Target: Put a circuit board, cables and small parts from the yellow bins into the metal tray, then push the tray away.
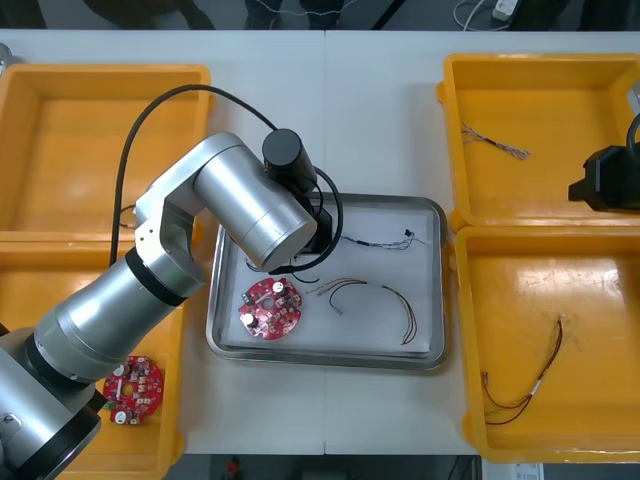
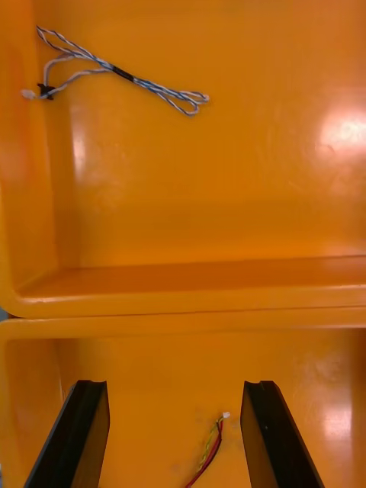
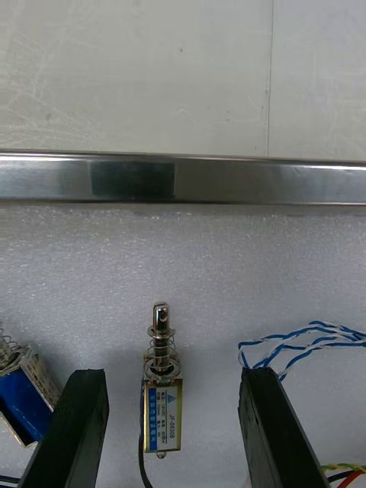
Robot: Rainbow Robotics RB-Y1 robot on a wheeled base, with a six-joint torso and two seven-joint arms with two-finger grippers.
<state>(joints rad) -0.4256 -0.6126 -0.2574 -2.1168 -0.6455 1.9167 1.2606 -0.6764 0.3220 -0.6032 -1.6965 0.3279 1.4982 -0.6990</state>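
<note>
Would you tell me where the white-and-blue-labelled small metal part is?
In the left wrist view, the small metal part lies on the white lining of the metal tray between the open fingers of the left hand.

Small metal part [image 3: 161, 375] lying in the metal tray [image 3: 183, 177] bears a white-and-blue label [image 3: 163, 418] w/ dark print: a triangle mark, then lines of tiny chars, too small to read reliably.
</note>
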